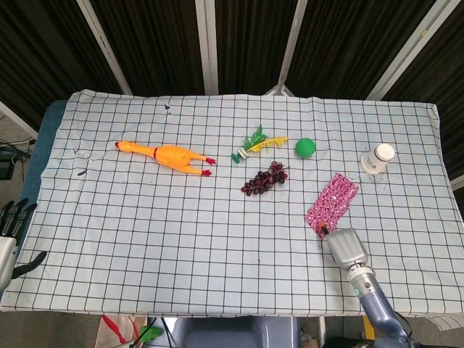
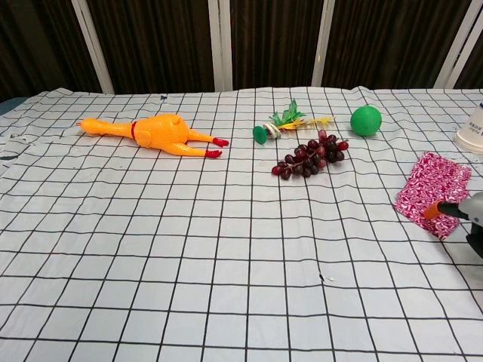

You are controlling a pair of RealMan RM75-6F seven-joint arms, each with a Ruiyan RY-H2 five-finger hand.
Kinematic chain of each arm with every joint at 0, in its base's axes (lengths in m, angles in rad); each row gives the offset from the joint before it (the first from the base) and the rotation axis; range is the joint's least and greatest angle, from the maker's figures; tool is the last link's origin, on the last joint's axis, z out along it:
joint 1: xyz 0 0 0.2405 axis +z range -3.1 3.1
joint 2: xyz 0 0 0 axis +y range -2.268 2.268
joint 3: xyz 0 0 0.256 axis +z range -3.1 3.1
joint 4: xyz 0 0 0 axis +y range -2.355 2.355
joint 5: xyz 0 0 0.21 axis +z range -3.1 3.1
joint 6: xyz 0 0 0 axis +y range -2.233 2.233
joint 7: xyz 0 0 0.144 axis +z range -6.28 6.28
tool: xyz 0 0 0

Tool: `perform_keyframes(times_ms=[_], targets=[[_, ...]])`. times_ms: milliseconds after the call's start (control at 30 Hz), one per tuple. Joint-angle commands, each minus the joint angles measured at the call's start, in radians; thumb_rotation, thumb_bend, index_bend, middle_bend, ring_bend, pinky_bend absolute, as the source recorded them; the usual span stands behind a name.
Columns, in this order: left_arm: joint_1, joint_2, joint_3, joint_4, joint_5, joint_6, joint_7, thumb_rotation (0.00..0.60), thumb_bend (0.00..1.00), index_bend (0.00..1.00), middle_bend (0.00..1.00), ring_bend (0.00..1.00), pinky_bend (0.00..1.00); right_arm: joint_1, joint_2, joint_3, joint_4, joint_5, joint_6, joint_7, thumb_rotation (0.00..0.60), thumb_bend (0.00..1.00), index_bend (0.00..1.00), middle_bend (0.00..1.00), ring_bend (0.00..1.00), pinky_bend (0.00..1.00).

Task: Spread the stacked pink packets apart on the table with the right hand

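The stacked pink packets (image 1: 332, 200) lie as one patterned pile on the right side of the checked cloth, also seen in the chest view as the pink packets (image 2: 432, 188). My right hand (image 1: 346, 248) sits just in front of their near end, back of the hand up. In the chest view the right hand (image 2: 469, 215) enters from the right edge, and its orange fingertip (image 2: 431, 212) touches the pile's near edge. It holds nothing. My left hand (image 1: 10, 230) hangs off the table's left edge with its fingers spread, empty.
A white bottle (image 1: 378, 158) stands behind the packets to the right. A green ball (image 1: 305, 147), dark grapes (image 1: 265, 178) and a green-yellow toy (image 1: 255, 143) lie to the left behind them. A rubber chicken (image 1: 168, 155) lies further left.
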Motion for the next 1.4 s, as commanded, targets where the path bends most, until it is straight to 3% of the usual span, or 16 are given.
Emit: perform_keyframes(times_ms=[33,867,1400], targets=[[0.000,0.000,0.000,-0.001,0.000,0.000,0.001,0.600,0.27,0.10,0.04,0.03,0.17,0.001,0.001,-0.009,-0.008,-0.002,0.004,0.007,0.600,0.73,0.18,0.82,0.83,0.62],[0.000,0.003,0.001,0.000,0.002,0.001,-0.007,0.600,0.27,0.11,0.04,0.03,0.17,0.004,0.000,-0.106,-0.126,-0.078,0.054,-0.051,0.600,0.73,0.18,0.82,0.83,0.62],[0.001,0.004,-0.001,-0.003,-0.008,-0.003,-0.003,0.600,0.27,0.11,0.04,0.03,0.17,0.010,0.040,-0.047,-0.165,-0.053,0.126,-0.044,0.600,0.73,0.18,0.82,0.83,0.62]])
